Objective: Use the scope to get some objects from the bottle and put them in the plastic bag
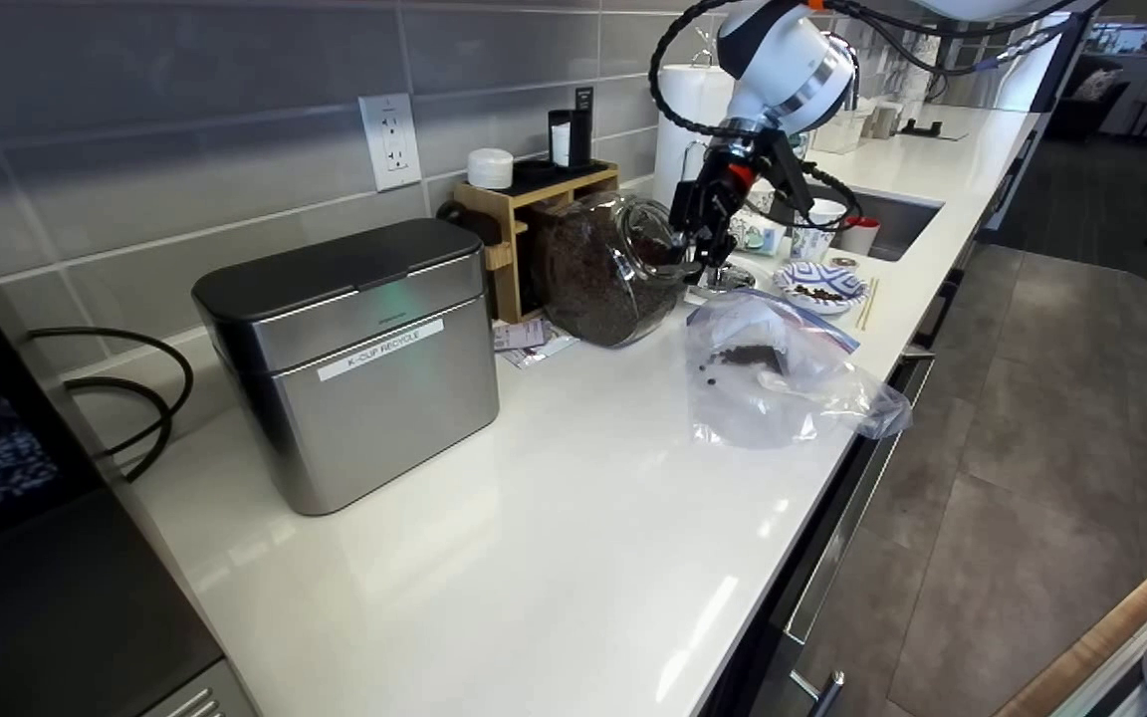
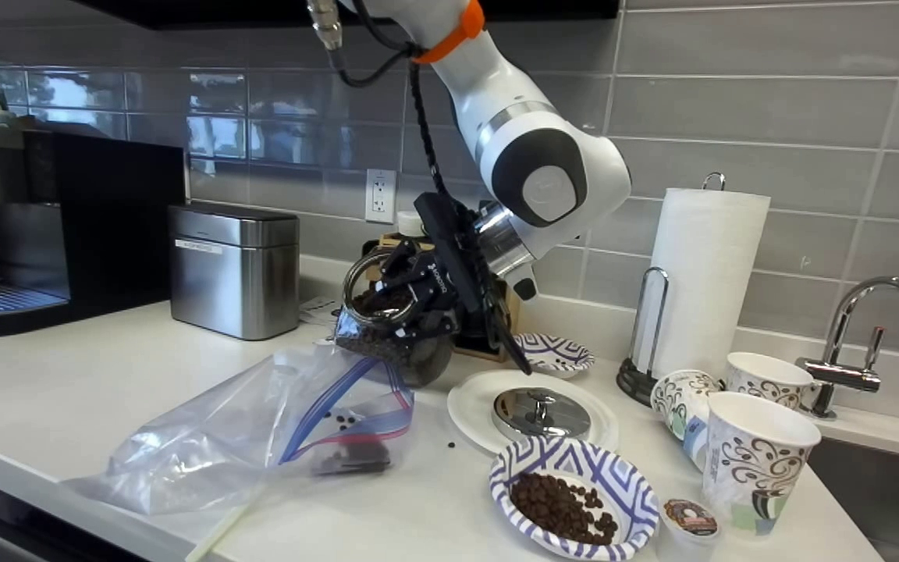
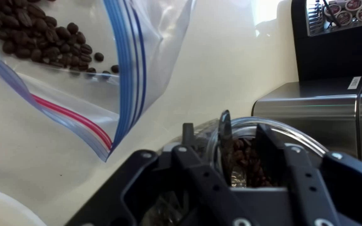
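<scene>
A large glass jar of coffee beans lies tilted with its mouth toward the sink; it shows in both exterior views (image 1: 583,274) (image 2: 371,337). My gripper (image 3: 226,129) is at the jar's mouth, also in an exterior view (image 2: 403,295). Its two fingers are apart. Between them stands a thin dark metal strip, probably the scoop's handle (image 3: 225,139), with gaps on both sides; its lower part is hidden in the jar. The clear zip bag (image 1: 773,398) lies on the counter with its mouth open (image 3: 129,62). Beans (image 3: 42,37) lie inside it.
A patterned bowl (image 2: 629,499) holds beans. A steel lid (image 2: 541,412) rests on a white plate (image 2: 465,406). Paper cups (image 2: 762,437) and a paper towel roll (image 2: 707,281) stand near the sink. A steel K-cup bin (image 1: 384,398) and a wooden shelf (image 1: 504,254) stand by the wall.
</scene>
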Controlling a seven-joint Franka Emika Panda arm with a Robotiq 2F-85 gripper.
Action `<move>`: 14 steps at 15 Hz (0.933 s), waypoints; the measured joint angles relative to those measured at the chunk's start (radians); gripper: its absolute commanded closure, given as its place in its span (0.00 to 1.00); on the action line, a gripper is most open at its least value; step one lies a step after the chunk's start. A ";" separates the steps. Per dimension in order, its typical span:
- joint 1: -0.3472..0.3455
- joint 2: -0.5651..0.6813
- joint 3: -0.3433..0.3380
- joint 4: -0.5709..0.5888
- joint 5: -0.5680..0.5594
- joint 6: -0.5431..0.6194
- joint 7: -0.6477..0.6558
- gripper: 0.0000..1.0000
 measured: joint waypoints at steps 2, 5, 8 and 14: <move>0.000 0.005 0.001 0.011 0.000 -0.021 0.013 0.32; 0.001 0.014 0.001 0.029 -0.004 -0.065 0.025 0.56; 0.002 0.024 0.001 0.046 -0.008 -0.107 0.033 0.81; 0.003 0.030 0.001 0.063 -0.020 -0.120 0.061 1.00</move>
